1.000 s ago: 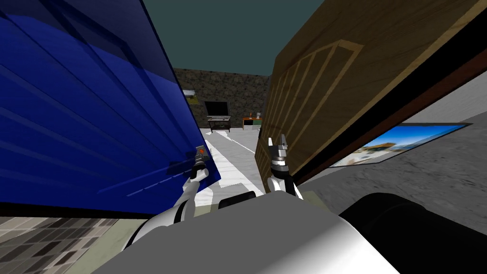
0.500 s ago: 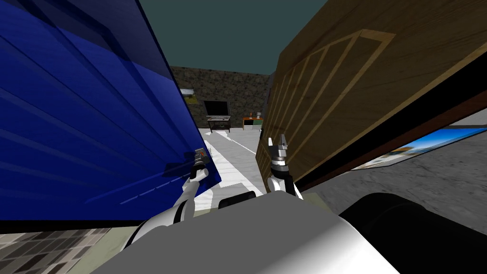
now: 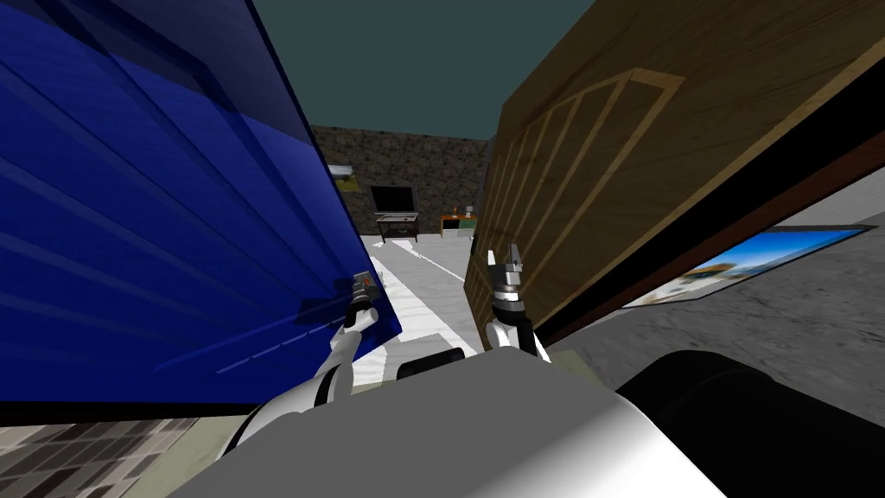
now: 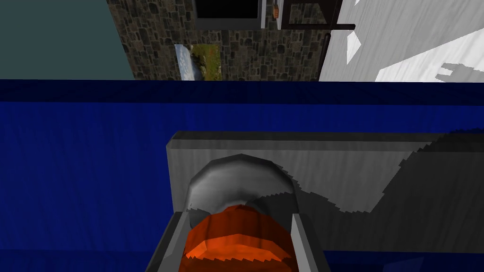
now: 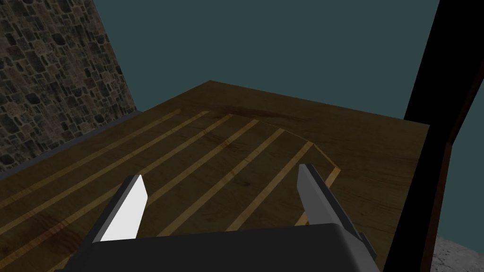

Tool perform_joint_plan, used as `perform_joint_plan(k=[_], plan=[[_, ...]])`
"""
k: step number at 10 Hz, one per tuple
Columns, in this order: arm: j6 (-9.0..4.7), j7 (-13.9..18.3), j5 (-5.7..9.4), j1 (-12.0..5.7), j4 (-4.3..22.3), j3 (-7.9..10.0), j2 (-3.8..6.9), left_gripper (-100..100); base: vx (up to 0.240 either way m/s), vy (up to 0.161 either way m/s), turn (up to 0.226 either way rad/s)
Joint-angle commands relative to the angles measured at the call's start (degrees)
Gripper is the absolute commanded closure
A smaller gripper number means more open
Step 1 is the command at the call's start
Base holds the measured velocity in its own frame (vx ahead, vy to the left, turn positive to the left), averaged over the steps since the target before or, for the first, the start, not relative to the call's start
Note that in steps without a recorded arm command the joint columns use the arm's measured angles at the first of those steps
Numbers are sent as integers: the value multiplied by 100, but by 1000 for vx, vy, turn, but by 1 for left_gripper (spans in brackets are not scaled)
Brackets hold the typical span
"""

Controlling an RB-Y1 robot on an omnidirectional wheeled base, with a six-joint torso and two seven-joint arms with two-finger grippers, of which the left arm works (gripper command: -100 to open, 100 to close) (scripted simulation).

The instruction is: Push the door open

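Observation:
A blue door (image 3: 173,216) stands on my left, swung in beside me. My left gripper (image 3: 363,287) is at its free edge, shut on an orange knob (image 4: 236,238) that sits on a grey plate (image 4: 340,165) fixed to the blue door (image 4: 85,179). Both fingers (image 4: 171,236) press the knob's sides. A brown wooden door (image 3: 605,173) with lighter inlaid strips stands on my right. My right gripper (image 3: 504,257) is raised close beside its panel, open, with nothing between the fingers (image 5: 132,203). In the right wrist view the wooden door (image 5: 236,132) lies just beyond the right gripper (image 5: 220,172).
Between the two doors a gap opens onto a white floor (image 3: 423,277) and a stone wall (image 3: 406,160) with a dark screen on a stand (image 3: 395,201) and an orange cabinet (image 3: 455,222). A dark door frame (image 5: 425,165) borders the wooden door. A picture (image 3: 743,259) hangs on the grey wall at the right.
The whole head view has shifted a little, so I have moved slightly. My left gripper, still on the knob, sits a touch lower against the blue door. The right arm looks unchanged.

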Motion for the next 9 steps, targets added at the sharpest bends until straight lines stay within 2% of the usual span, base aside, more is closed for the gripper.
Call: perform_joint_plan(k=[1, 3, 9], plan=[[15, -125, 105, 57, -133, 129, 11, 100, 170, -10, -29], [27, -234, 225, 119, -205, 257, 38, 100, 184, -7, -24], [78, -723, 761, 397, -528, 829, 156, 100, 207, 0, -50]])
